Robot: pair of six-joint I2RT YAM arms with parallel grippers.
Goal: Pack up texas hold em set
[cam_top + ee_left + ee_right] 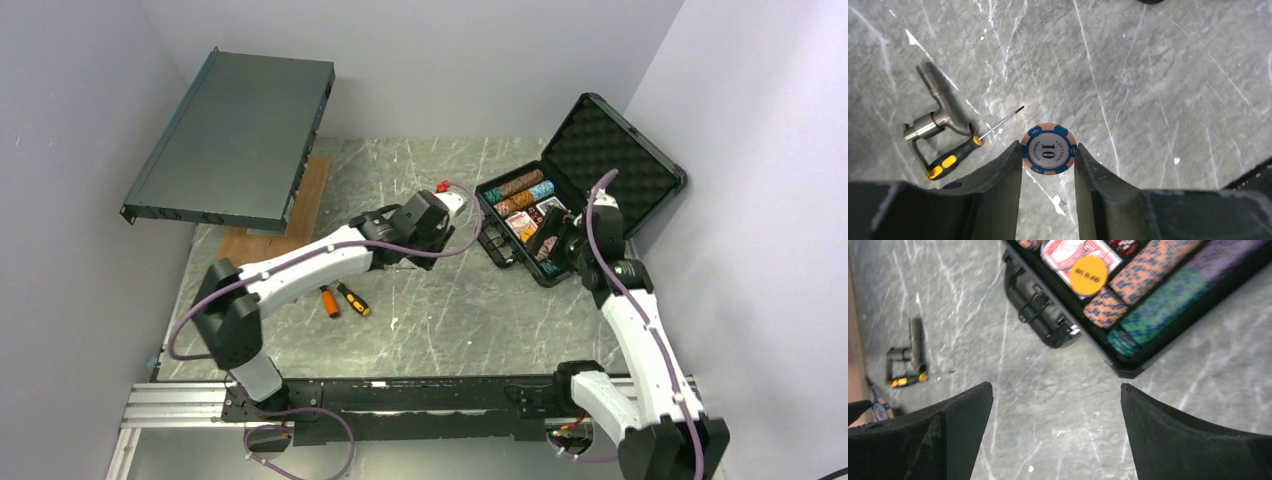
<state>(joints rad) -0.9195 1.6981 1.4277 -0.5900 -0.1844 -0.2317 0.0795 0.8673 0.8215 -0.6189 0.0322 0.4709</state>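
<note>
Left gripper: fingers pinched on a round blue-and-orange striped poker chip marked "10", held by its rim with the face up. It sits left of the black hard plastic case, apart from it. The chip is off the table.

Right gripper: fingers spread wide and empty, hovering just off the case's near corner.

The case is open with its foam lid tipped back. Inside are chips on edge in rows, a round yellow blind button and a red card deck.

How to do this step well, as I judge it:
- The grip is rim-only with little contact, so travel slowly.
- Aim for the orange-and-blue chip row, which looks like the match.
- Roll the wrist so the chip goes in on edge, parallel to its neighbours.
- Release low in the slot, or it may bounce out.
- Pull the right arm back from the case first, because the two arms would crowd each other there.
- Leave the black-and-yellow-handled screwdriver where it is, left of the case. It isn't part of the set.
</note>
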